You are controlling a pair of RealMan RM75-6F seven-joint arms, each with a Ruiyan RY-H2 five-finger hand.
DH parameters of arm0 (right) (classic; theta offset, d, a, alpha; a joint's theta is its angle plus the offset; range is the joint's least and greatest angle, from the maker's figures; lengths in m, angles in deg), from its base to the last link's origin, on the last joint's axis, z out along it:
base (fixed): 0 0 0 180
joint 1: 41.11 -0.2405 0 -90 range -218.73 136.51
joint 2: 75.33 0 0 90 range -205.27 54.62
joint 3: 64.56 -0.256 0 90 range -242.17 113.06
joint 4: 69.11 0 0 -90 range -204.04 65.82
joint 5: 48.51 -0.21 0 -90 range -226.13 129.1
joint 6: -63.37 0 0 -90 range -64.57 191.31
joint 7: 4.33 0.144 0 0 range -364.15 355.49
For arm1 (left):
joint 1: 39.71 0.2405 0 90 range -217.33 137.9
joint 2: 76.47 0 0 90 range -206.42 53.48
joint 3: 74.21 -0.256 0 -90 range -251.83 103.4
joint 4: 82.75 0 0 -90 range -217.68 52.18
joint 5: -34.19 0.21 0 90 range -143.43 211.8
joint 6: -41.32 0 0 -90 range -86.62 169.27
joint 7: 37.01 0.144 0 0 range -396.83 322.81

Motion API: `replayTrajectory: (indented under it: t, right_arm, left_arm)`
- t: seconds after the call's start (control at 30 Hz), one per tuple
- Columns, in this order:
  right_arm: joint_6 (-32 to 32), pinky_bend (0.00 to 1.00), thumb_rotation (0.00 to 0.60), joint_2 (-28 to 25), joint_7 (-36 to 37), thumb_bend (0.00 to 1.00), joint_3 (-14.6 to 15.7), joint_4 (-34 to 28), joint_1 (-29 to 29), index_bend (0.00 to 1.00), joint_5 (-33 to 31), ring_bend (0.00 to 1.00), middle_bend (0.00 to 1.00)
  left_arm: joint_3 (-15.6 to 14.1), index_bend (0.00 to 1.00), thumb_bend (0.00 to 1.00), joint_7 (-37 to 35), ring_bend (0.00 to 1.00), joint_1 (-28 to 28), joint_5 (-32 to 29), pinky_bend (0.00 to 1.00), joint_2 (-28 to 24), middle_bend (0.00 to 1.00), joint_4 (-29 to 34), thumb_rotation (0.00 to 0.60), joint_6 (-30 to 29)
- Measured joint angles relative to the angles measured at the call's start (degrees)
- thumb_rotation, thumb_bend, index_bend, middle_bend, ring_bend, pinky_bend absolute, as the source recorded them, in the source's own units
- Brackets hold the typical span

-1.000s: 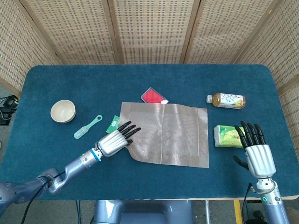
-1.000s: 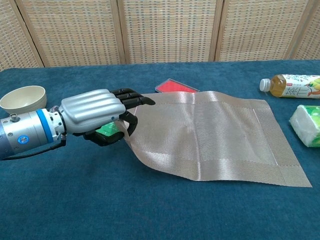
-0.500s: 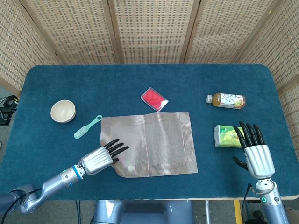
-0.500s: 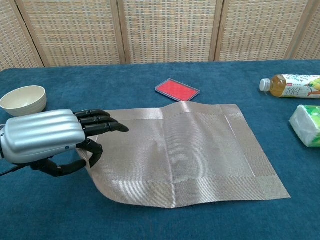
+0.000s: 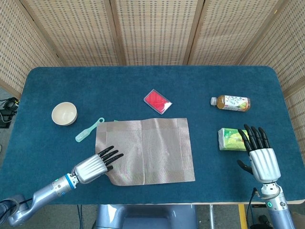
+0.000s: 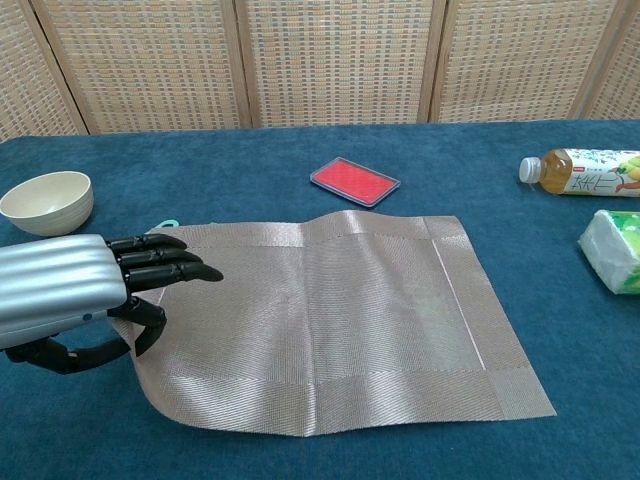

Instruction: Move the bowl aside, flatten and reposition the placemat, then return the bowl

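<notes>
- The placemat (image 5: pixel 145 150) lies near the front middle of the blue table (image 5: pixel 152 81), its woven beige surface mostly flat, with a low ripple along its far edge in the chest view (image 6: pixel 330 320).
- Its near-left corner is lifted slightly off the cloth where the left hand (image 5: pixel 94 166) has it.
- The left hand (image 6: pixel 70 300) grips that left edge: its other fingers (image 6: pixel 165 270) are stretched out above the mat, while its index finger bends down onto the edge and its thumb curls underneath, so the edge is pinched between them.
- The bowl (image 5: pixel 64 113) stands upright well to the left of the mat, apart from it, towards the table's left side; in the chest view it (image 6: pixel 47 201) sits behind the left hand.
- A pale green brush (image 5: pixel 89 130) lies on the cloth between the bowl and the mat, its handle end close to the mat's far-left corner; whether it touches the mat I cannot tell.
- A red card (image 5: pixel 157 101) in a clear case lies flat just beyond the mat's far edge, not touching it (image 6: pixel 354 180).
- To the right, a green packet (image 5: pixel 231 139) sits well apart from the mat, and a bottle (image 5: pixel 231 102) lies on its side behind the packet.
- The right hand (image 5: pixel 259 155) hovers near the front right of the table, holding nothing, its fingers straight and spread, their tips well above the packet's right end.
</notes>
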Motion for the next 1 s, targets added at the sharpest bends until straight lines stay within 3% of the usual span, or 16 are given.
replayTrajectory:
  t: [0.73, 0.77, 0.83, 0.9, 0.93, 1.0]
  right_arm:
    - [-0.9, 0.0, 0.6, -0.9, 0.0, 0.0, 0.3, -1.5, 0.5, 0.02, 1.2, 0.0, 0.0]
    - [-0.9, 0.0, 0.6, -1.0, 0.0, 0.0, 0.3, -1.5, 0.5, 0.02, 1.3, 0.0, 0.0]
    - [-1.0, 0.0, 0.6, -1.0, 0.0, 0.0, 0.3, -1.6, 0.6, 0.02, 1.4, 0.0, 0.0]
    - [-1.0, 0.0, 0.6, -1.0, 0.0, 0.0, 0.3, -1.6, 0.6, 0.02, 1.4, 0.0, 0.0]
    - [-1.0, 0.0, 0.6, -1.0, 0.0, 0.0, 0.3, -1.6, 0.6, 0.02, 1.4, 0.0, 0.0]
    - [-0.9, 0.0, 0.6, -1.0, -0.1, 0.0, 0.3, -1.5, 0.6, 0.02, 1.3, 0.0, 0.0]
  left_arm:
    - [-2.0, 0.81, 0.57, -1.0, 0.0, 6.4, 2.4, 0.0, -1.4, 0.0, -3.8, 0.6, -3.3]
    - [-1.9, 0.78, 0.53, -0.9, 0.0, 6.4, 2.4, 0.0, -1.4, 0.0, -3.8, 0.6, -3.3]
    - [-1.9, 0.57, 0.31, -0.7, 0.0, 6.5, 2.6, 0.0, -1.5, 0.0, -4.0, 0.6, -3.0]
    - [-1.8, 0.13, 0.02, -0.7, 0.0, 6.4, 2.8, 0.0, -1.7, 0.0, -4.1, 0.6, -2.9]
    - [-1.9, 0.04, 0.0, -1.1, 0.0, 6.4, 2.9, 0.0, -1.8, 0.0, -4.1, 0.6, -3.0]
    - [-1.9, 0.0, 0.0, -2.4, 0.0, 6.4, 3.1, 0.0, -2.1, 0.0, -4.0, 0.6, -3.5]
